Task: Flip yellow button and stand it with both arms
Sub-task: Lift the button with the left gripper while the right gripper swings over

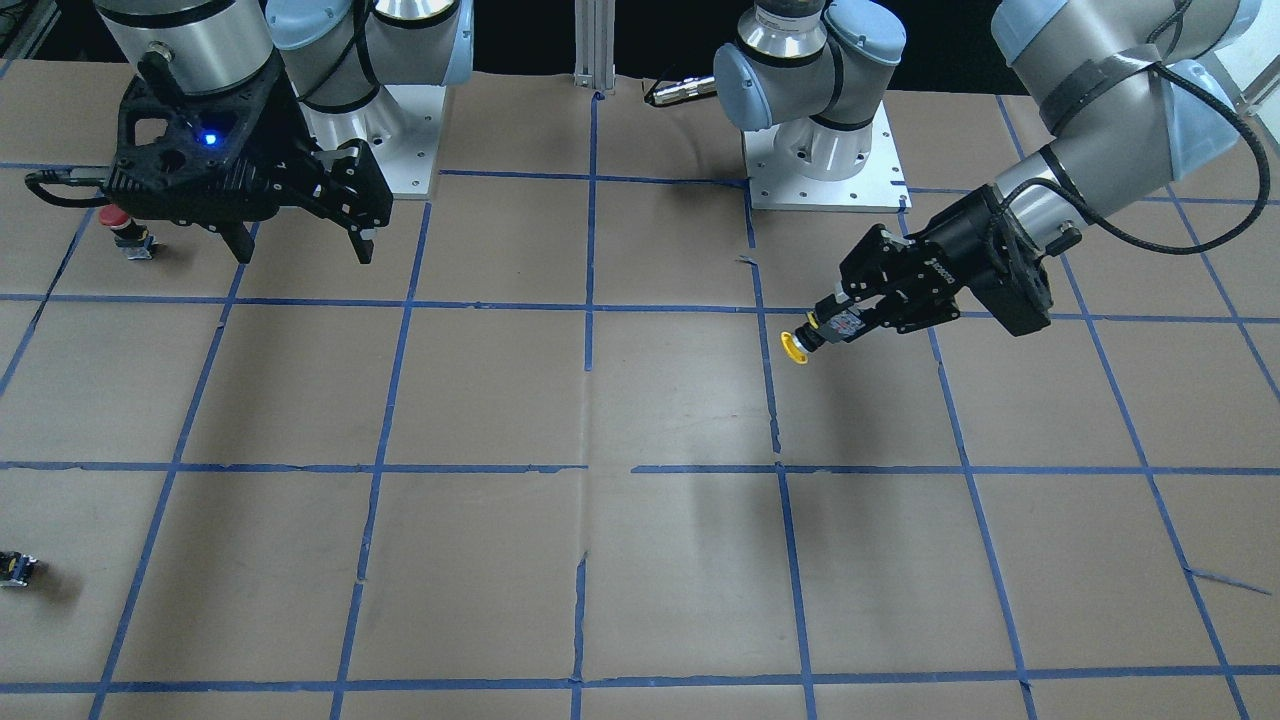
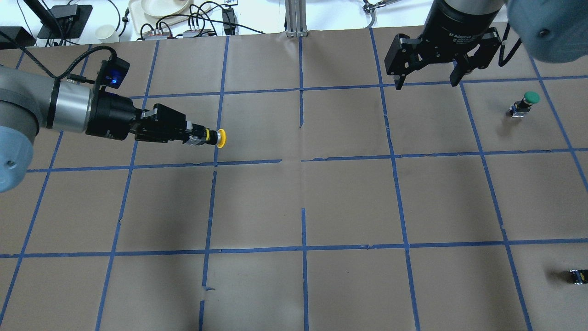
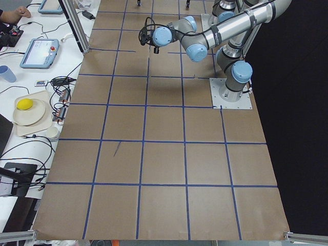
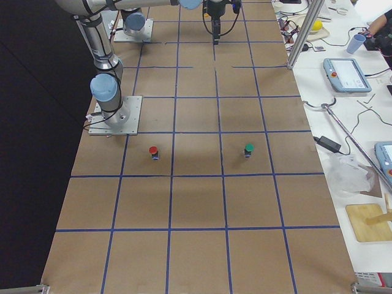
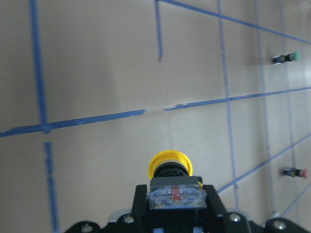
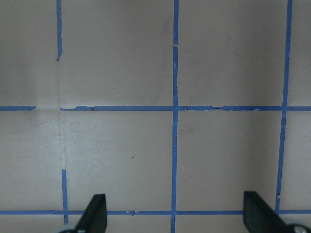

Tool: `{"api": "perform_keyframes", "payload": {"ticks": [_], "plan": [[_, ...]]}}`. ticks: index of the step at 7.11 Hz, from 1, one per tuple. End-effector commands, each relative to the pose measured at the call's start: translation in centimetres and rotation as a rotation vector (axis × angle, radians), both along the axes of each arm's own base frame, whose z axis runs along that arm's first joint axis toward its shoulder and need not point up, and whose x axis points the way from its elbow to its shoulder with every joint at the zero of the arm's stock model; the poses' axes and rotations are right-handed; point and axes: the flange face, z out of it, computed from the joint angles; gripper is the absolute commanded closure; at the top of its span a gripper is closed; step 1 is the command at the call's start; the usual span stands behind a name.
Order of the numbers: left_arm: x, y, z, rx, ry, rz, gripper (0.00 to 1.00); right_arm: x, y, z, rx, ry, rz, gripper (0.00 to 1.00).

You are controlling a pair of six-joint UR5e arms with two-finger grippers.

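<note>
The yellow button [image 2: 219, 138] is held tilted, cap end down, above the table in my left gripper [image 2: 198, 137], which is shut on its black and silver body. The yellow cap [image 1: 793, 347] points away from the gripper toward the table's middle. In the left wrist view the cap [image 5: 170, 165] sticks out past the shut gripper [image 5: 175, 201]. My right gripper [image 2: 427, 82] hangs open and empty above the far right part of the table, fingers pointing down. It also shows in the front view [image 1: 300, 250] and in its own wrist view [image 6: 175, 218].
A green-capped button [image 2: 526, 102] stands on the right side beside my right gripper. A red-capped button [image 1: 125, 232] stands near the right arm's base. In the top view only its black body shows [image 2: 576, 276], at the right edge. Blue tape lines grid the brown table.
</note>
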Motion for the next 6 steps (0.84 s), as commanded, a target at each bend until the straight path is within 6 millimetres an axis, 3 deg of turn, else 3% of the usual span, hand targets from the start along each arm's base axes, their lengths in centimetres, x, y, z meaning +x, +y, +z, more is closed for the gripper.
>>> {"api": "perform_keyframes", "payload": {"ticks": [1, 4, 6], "plan": [[-6.4, 1.2, 2.6, -0.013, 0.262, -0.019, 0.86, -3.3, -1.1, -0.1, 0.015, -0.141, -0.072, 0.00], [-11.7, 2.5, 4.2, -0.019, 0.478, -0.064, 0.84, -6.0, -1.1, -0.9, 0.158, -0.536, -0.215, 0.00], [-13.3, 3.3, 4.0, -0.001, 0.610, -0.054, 0.84, -5.6, -1.1, -1.6, 0.257, -0.908, -0.335, 0.00]]}}
